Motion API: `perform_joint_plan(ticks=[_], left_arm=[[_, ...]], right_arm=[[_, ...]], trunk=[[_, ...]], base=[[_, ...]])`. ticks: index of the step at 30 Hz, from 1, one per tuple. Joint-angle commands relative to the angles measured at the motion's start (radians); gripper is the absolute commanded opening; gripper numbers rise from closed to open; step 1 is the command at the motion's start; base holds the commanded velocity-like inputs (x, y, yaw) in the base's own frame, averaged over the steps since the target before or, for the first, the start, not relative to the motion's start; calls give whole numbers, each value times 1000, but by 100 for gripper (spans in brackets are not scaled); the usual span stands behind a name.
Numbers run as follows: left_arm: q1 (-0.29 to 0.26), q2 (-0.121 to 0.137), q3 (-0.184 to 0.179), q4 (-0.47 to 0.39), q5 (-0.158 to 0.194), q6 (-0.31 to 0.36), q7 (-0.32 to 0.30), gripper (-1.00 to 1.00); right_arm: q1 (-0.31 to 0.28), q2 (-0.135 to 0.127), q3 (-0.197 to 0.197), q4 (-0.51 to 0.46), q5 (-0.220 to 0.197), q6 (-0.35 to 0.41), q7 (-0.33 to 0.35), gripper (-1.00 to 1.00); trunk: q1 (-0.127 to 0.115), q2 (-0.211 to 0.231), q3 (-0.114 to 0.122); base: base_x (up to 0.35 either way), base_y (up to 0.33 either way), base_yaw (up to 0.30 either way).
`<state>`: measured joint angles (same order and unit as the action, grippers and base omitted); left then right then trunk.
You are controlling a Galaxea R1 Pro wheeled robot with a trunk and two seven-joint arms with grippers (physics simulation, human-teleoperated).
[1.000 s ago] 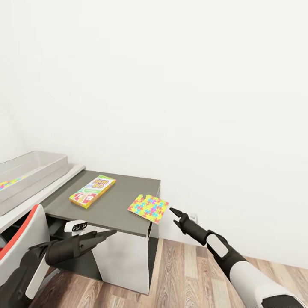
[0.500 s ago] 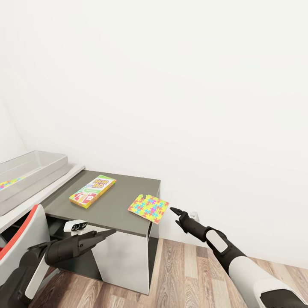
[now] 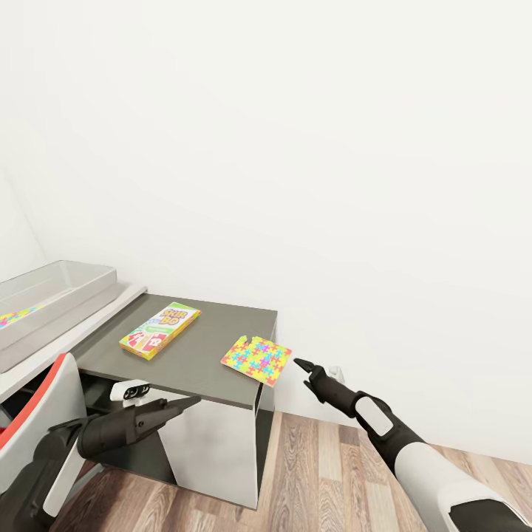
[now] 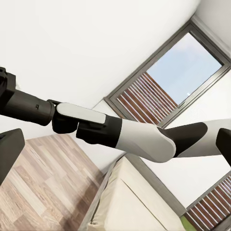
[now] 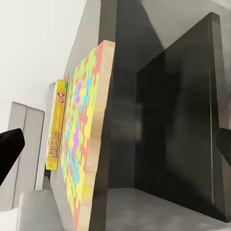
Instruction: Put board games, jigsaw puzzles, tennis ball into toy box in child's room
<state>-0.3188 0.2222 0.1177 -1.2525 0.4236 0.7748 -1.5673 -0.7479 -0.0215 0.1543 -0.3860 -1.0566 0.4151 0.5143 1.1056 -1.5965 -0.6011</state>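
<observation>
A jigsaw puzzle lies on the dark grey side unit of the table, with its corner over the unit's right edge. A yellow-green and red board game lies further left on the same top. The grey toy box stands on the pale desk top at the far left, with another jigsaw puzzle inside it. My right gripper hovers open just right of the overhanging puzzle, level with it. The right wrist view looks edge-on at the puzzle and the game. My left gripper is open and empty, below the unit's front edge.
A red and white chair stands in front of the desk beside my left arm. A white wall rises right behind the table. Wooden floor lies to the right of the unit. The left wrist view shows the bed and a window.
My right forearm has risen a little, while its gripper stays beside the puzzle. The view has shifted slightly. The objects have not moved.
</observation>
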Motion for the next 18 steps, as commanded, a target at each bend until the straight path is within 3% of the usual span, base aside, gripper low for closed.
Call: perform_joint_plan(ticks=[1,11,18], left_arm=[[0,0,0,0,0,11,-3,100],[0,0,-1,1,1,10,-3,100],[-1,0,-1,0,1,9,-3,100]], right_arm=[[-1,-1,4,0,-7,1,1,100],[0,-1,5,-3,-6,-15,1,100],[1,-1,4,-4,-6,-16,2,100]], trunk=[[0,-1,-1],[0,-1,-1],[0,-1,0]], base=[[0,0,0],[0,0,2],[0,-2,166]])
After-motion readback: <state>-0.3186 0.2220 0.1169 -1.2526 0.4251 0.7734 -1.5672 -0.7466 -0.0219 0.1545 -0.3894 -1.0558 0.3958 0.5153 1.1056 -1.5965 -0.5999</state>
